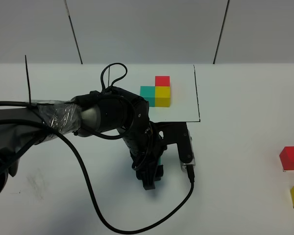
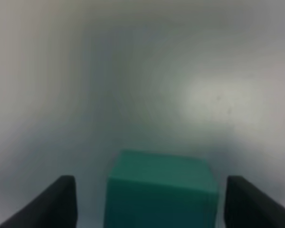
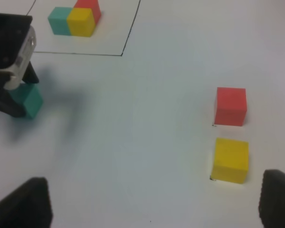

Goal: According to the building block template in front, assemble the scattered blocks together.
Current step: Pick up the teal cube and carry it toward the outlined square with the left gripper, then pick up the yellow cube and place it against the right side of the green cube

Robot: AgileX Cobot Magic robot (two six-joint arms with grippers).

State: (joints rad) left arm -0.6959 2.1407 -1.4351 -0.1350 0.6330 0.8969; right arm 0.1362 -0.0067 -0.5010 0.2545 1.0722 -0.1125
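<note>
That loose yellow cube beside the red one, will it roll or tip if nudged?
Likely slides, not rolls: the yellow cube rests flat-faced on the smooth white table. As wide as tall, it probably won't tip. Its sides look smooth and hard, so perhaps slippery to grip.

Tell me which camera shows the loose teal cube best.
The left wrist view: the small plain teal cube fills the foreground, with gaps to the left gripper on both sides. The exterior high view shows only a sliver under that gripper; the right wrist view shows it small, partly covered.
</note>
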